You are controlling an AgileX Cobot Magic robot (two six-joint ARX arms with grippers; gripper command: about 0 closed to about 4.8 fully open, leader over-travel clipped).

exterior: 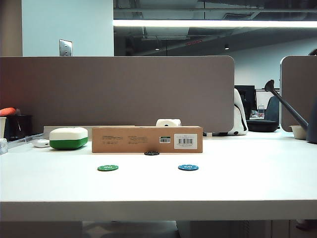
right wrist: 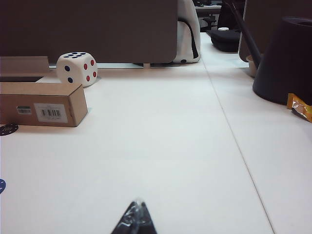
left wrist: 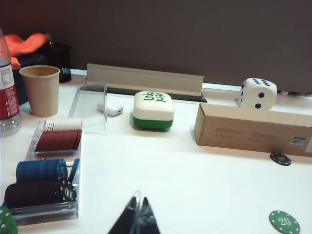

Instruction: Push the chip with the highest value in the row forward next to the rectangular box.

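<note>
The black chip lies flat on the white table right against the front face of the long brown cardboard box. It also shows as the black chip by the box in the left wrist view, and as the black chip beside the box in the right wrist view. The green chip and the blue chip lie nearer the table front. My left gripper is shut and empty, well back from the chips. My right gripper is shut and empty too. Neither gripper shows in the exterior view.
A white-and-green rounded case stands left of the box, a large die behind it. A clear tray of stacked chips, a paper cup and a bottle are on the left. A dark watering can stands right.
</note>
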